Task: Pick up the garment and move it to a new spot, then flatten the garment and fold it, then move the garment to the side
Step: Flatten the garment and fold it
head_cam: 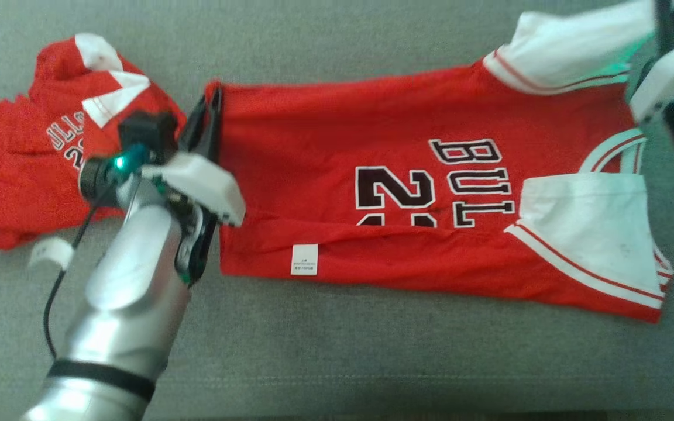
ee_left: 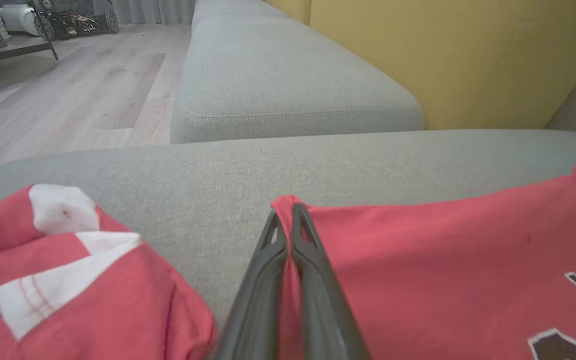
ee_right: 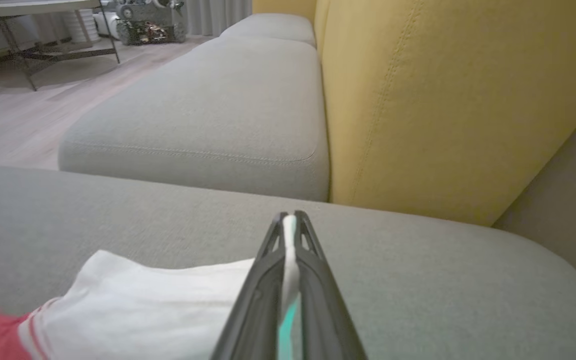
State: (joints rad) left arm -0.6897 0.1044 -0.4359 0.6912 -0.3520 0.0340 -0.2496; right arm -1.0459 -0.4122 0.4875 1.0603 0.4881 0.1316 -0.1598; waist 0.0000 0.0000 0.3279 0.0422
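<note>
Red Bulls jersey (head_cam: pixel 343 134) lies spread on the grey sofa cushion (head_cam: pixel 337 362), its long axis running across my head view: hem at my left, collar and white sleeves at my right. Both tools sit on the far long edge, the one nearest the yellow backrest (ee_right: pixel 443 100). My left tool (ee_left: pixel 286 212) is clamped tight on the far hem corner, with red cloth pinched up between the fingers. My right tool (ee_right: pixel 290 220) is closed just as hard on the far white sleeve (head_cam: pixel 571 47), a strip of white cloth showing between its fingers. The jersey is stretched between the two grips. Its near long edge already looks turned over, since a care label (head_cam: pixel 305 260) faces up there. So I judge the coming move turns on this: the free cloth lies toward me from both tools, and both would have to travel together, square to the long axis. A second, crumpled jersey (head_cam: pixel 33 164) sits just beside my left tool, close enough to snag.
</note>
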